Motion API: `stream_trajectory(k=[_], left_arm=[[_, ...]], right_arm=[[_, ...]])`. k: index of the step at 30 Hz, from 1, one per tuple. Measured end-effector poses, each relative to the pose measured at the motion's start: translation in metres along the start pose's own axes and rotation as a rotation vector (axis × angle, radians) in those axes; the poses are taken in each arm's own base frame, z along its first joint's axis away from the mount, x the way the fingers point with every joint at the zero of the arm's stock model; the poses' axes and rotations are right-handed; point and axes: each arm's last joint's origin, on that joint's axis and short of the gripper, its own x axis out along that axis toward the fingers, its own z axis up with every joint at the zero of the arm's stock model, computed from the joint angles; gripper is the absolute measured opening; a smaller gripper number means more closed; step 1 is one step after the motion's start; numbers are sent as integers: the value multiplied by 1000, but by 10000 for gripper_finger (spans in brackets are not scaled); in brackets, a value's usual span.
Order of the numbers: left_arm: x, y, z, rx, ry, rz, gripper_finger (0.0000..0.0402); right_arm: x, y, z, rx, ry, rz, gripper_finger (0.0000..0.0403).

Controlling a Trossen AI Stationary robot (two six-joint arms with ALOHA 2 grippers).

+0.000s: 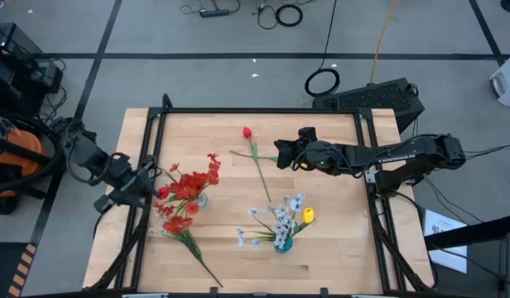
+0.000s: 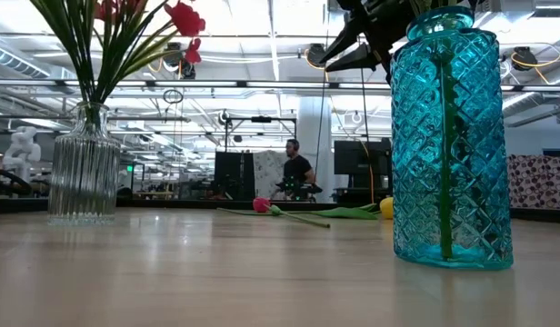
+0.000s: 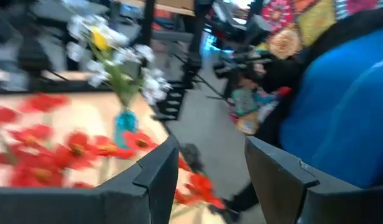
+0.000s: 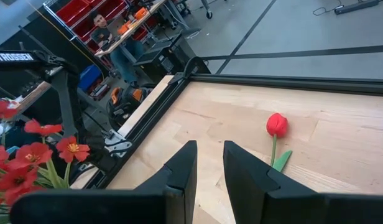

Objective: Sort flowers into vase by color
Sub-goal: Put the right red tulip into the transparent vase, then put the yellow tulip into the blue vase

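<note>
A red tulip (image 1: 247, 132) lies flat on the table, its green stalk running toward the near edge; it also shows as the red tulip (image 4: 276, 124) and the red tulip (image 2: 262, 205). My right gripper (image 1: 281, 154) (image 4: 209, 155) hovers above the table just right of that stalk, narrowly open and empty. A clear ribbed vase (image 2: 85, 173) holds red blossoms (image 1: 189, 184). A teal vase (image 2: 453, 136) (image 1: 282, 242) holds white sprays and a yellow tulip (image 1: 307, 217). A red spray (image 1: 179, 223) lies on the table near the clear vase. My left gripper (image 1: 143, 178) (image 3: 210, 180) moves open at the table's left edge.
A black frame rail (image 1: 263, 111) runs around the wooden table (image 1: 338, 240). Bare wood lies between the two vases and along the far edge. A person in blue (image 3: 341, 112) stands close beyond the left gripper; another person (image 2: 296, 168) sits far behind the table.
</note>
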Motion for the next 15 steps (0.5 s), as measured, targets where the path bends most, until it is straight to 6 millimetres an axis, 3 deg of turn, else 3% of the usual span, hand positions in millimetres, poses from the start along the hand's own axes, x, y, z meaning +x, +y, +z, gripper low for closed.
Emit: stream_trajectory(k=[6,15], left_arm=[[-4,1,-10,-136,113,-32,190],[-13,14,-39,-283,342,268,189]], right_arm=[[0,0,0,-1,0,0,71],[0,0,0,-2,3,-4,71]])
